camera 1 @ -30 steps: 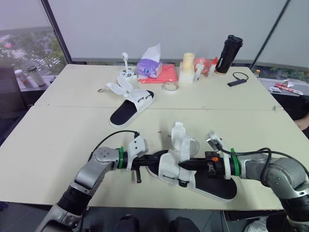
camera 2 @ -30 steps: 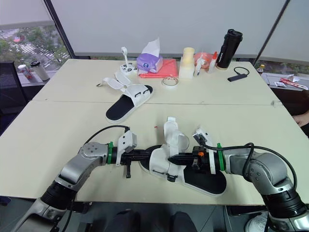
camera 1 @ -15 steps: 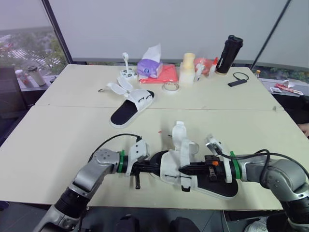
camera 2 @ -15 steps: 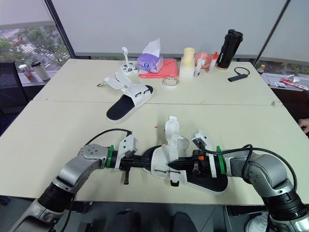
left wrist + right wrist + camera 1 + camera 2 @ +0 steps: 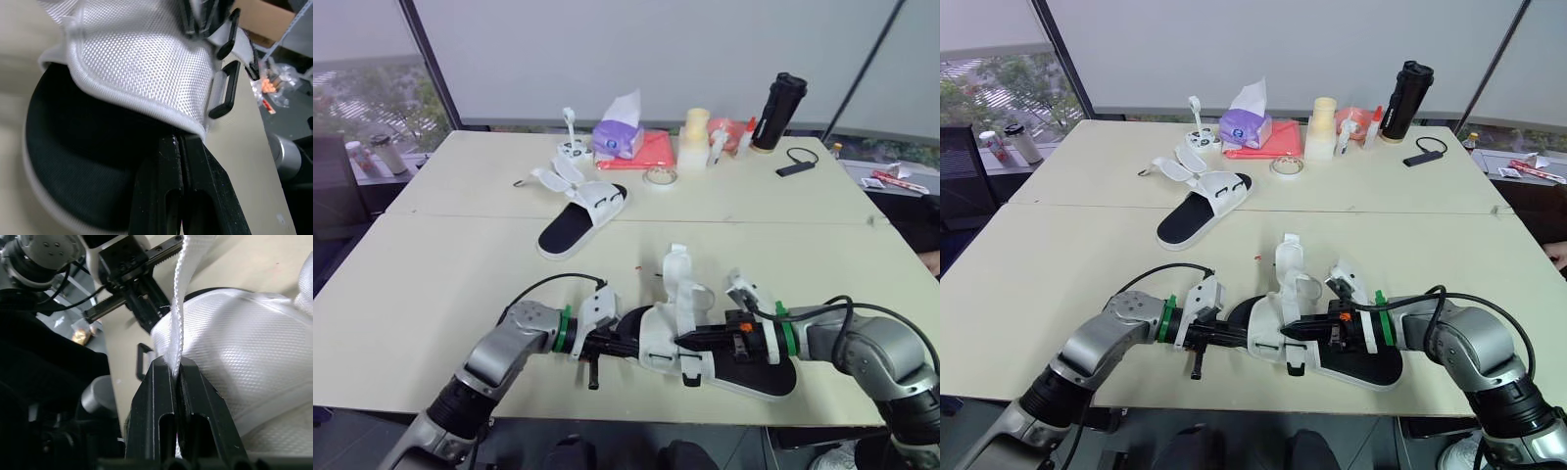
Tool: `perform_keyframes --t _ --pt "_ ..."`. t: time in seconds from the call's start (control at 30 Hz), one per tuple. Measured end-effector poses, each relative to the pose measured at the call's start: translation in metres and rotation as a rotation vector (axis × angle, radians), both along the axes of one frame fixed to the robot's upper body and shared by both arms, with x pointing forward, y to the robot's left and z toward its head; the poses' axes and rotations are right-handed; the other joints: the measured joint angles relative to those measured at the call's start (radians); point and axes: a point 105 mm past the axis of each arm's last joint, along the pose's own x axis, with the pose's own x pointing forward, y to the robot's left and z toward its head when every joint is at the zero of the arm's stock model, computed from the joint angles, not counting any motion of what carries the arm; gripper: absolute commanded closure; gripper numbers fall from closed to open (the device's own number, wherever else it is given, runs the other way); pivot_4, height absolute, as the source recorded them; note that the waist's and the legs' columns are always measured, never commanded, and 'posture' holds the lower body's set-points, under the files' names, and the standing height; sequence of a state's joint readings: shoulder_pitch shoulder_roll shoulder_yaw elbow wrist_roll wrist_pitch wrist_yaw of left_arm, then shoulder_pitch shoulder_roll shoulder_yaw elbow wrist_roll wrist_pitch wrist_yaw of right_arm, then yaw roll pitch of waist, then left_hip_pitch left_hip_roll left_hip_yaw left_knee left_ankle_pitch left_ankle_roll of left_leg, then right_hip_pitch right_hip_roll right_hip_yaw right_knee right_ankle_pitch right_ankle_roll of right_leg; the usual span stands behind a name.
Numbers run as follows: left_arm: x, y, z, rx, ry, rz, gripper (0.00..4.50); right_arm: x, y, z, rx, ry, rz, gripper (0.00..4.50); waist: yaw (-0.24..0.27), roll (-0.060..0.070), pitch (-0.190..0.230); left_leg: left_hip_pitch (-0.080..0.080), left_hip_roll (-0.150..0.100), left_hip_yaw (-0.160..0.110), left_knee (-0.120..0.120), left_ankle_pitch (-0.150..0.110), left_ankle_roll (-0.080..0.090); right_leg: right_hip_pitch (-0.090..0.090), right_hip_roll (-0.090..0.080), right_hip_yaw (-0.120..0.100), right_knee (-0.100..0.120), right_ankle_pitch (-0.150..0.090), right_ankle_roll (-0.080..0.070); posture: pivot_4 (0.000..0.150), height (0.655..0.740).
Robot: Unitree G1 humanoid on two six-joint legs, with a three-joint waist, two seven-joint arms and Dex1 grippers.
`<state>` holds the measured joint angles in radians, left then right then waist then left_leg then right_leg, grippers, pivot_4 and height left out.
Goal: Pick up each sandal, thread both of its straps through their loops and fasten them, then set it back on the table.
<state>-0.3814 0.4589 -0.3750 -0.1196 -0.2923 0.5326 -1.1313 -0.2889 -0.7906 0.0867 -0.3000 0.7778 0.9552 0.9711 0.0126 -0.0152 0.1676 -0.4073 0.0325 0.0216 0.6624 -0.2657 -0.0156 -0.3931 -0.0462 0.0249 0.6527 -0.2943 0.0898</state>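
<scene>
Right jaws pinched shut on a white strap [image 5: 182, 298]. Left jaws closed on the white upper's edge of the same near sandal [image 5: 756, 372], lower centre of the head view, by the near edge of the surface [image 5: 431, 284]. Second sandal [image 5: 570, 223] lies upper left of centre, straps splayed.

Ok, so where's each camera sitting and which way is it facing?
Left eye: head, facing forward and down over the table; left arm, right arm show.
Right eye: beside it, same scene, same arms.
Left wrist: along the left gripper, shut on the sandal's edge.
Right wrist: along the right gripper, shut on the strap; shares the sandal.
</scene>
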Motion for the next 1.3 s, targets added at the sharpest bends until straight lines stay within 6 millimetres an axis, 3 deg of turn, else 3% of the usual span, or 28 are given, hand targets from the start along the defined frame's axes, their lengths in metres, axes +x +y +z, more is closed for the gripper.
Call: perform_keyframes --t 0.2,0.23,0.37,0.53,0.63,0.73,0.83,1.0,1.3 --pt "0.003 -0.012 -0.003 -0.041 0.023 0.007 4.50 0.003 -0.002 -0.002 -0.017 -0.002 -0.009 4.45 0.001 0.000 -0.003 0.001 0.000 0.000 0.001 0.000 0.000 0.003 -0.003 0.000 -0.002 0.000 0.000 0.150 0.7400" --pt "0.004 -0.015 -0.004 -0.050 0.029 0.011 4.50 0.002 -0.002 -0.002 -0.020 -0.002 -0.007 4.19 0.001 0.000 -0.003 0.001 0.000 0.000 0.001 0.000 0.000 0.003 -0.003 0.000 -0.002 0.000 0.000 0.150 0.7400" --pt "0.003 -0.023 -0.004 -0.078 0.045 0.010 4.50 -0.010 -0.001 -0.004 -0.024 0.023 0.020 2.65 0.004 0.000 -0.004 0.000 -0.001 0.000 0.001 0.000 0.000 0.004 -0.004 0.000 -0.004 0.000 0.000 0.150 0.7400" --pt "0.001 -0.026 -0.005 -0.085 0.051 0.001 4.50 -0.023 -0.001 0.000 -0.007 0.034 0.030 0.13 0.004 0.000 -0.003 -0.001 -0.002 0.000 0.001 0.000 0.000 0.004 -0.006 0.000 -0.005 0.000 0.000 0.150 0.7400" --pt "0.000 -0.026 -0.006 -0.085 0.055 0.000 4.50 -0.023 -0.006 0.006 0.010 0.025 -0.023 0.13 0.004 0.000 -0.003 -0.001 -0.002 0.000 0.001 0.000 0.000 0.004 -0.006 0.000 -0.005 0.000 0.000 0.150 0.7400" --pt "-0.002 -0.027 -0.007 -0.092 0.060 -0.003 4.50 -0.014 -0.030 0.023 0.027 -0.027 -0.166 0.13 0.003 0.000 -0.003 -0.001 -0.003 0.000 0.001 0.000 0.000 0.004 -0.007 0.000 -0.005 0.000 0.000 0.150 0.7400" --pt "-0.005 -0.029 -0.008 -0.105 0.073 -0.006 4.50 -0.037 -0.049 0.019 -0.032 0.022 -0.218 0.13 0.015 0.000 -0.004 -0.001 -0.003 0.000 0.000 -0.003 0.005 0.004 -0.009 -0.001 -0.006 0.000 0.001 0.150 0.7400" --pt "-0.003 -0.033 -0.010 -0.119 0.085 -0.002 4.50 -0.069 -0.045 0.001 -0.057 0.107 -0.208 0.13 0.024 0.002 -0.005 -0.001 -0.003 0.001 0.001 -0.003 0.005 0.004 -0.008 -0.001 -0.006 -0.001 0.001 0.150 0.7400" --pt "0.002 -0.037 -0.010 -0.140 0.088 0.006 4.50 -0.071 -0.031 -0.010 -0.026 0.101 -0.244 0.13 0.026 0.002 -0.006 -0.001 -0.004 0.001 0.003 -0.003 0.005 0.005 -0.009 0.000 -0.007 -0.002 -0.001 0.150 0.7400"
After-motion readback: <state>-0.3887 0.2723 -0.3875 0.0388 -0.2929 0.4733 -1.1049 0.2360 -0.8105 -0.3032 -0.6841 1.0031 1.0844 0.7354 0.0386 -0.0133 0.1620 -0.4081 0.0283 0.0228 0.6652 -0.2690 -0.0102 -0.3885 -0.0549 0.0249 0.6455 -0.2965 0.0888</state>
